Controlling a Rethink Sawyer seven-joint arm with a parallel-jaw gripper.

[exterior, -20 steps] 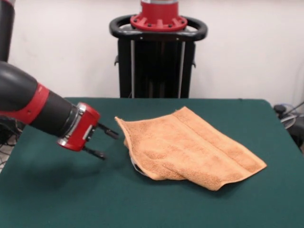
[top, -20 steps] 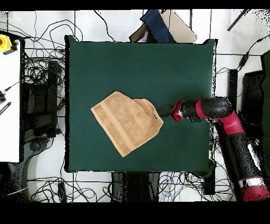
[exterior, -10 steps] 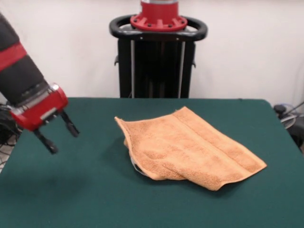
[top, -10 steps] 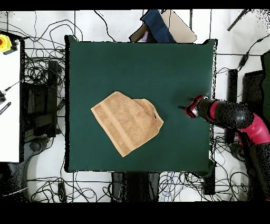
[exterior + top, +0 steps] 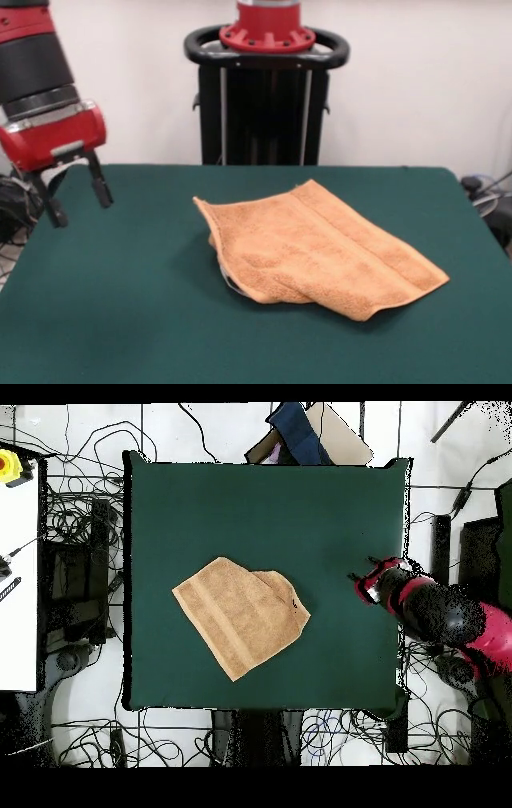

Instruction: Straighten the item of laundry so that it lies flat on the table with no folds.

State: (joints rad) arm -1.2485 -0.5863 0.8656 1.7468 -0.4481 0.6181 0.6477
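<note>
While folded over on itself, the towel point(image 5: 320, 250) is found on the tabletop point(image 5: 120, 320), well apart from the gripper point(image 5: 76, 196). The gripper is held raised with fingers spread and nothing pinched, presumably clear of the cloth for a fresh approach.

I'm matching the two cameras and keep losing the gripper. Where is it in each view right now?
Front view: the gripper hangs open at the picture's left edge, above the table, well apart from the towel.
Overhead view: the gripper is near the table's right edge, right of the towel.
Shared landmark: the towel's folded-over corner points toward the gripper in both views.
</note>
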